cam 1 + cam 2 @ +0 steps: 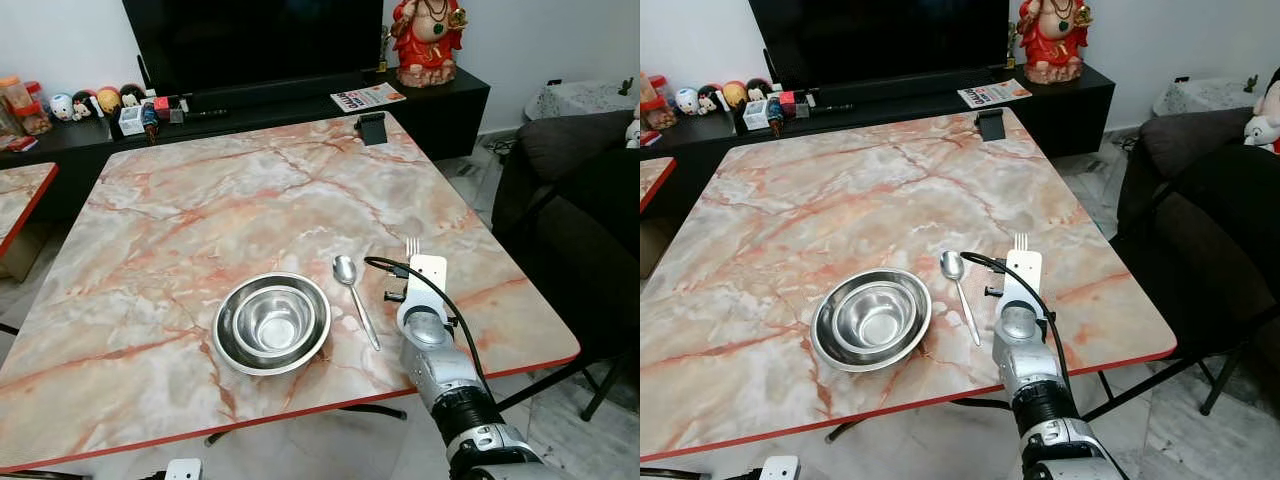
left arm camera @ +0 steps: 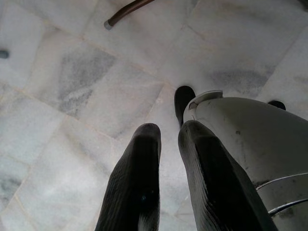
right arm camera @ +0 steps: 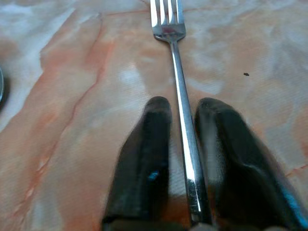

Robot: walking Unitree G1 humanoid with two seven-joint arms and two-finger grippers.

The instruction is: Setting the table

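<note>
The left gripper (image 2: pixel 168 178) hangs idle off the table, its two black fingers nearly together with nothing between them, pointing down at the pale floor tiles (image 2: pixel 72 82); it has no part in this step.

On the marble table (image 1: pixel 200 200) two nested steel bowls (image 1: pixel 272 323) sit near the front edge as the centre of the place setting. Just beside them toward the right gripper lies the spoon (image 1: pixel 355 298), bowl end away from the robot and handle toward the edge, apart from the bowls' rim.

Further right, the right gripper (image 3: pixel 182 144) is low over the table with the fork (image 3: pixel 179 86) running between its fingers (image 3: pixel 144 159), one finger on each side of the handle. The tines reach out beyond the fingertips, away from the robot, and the fork lies roughly parallel to the spoon (the usual order for cutlery beside a dish). The fingers sit close on the handle; whether they press it or have slackened I cannot tell. The fork seems to lie flat on the marble, so this looks like the moment of setting it down.
</note>
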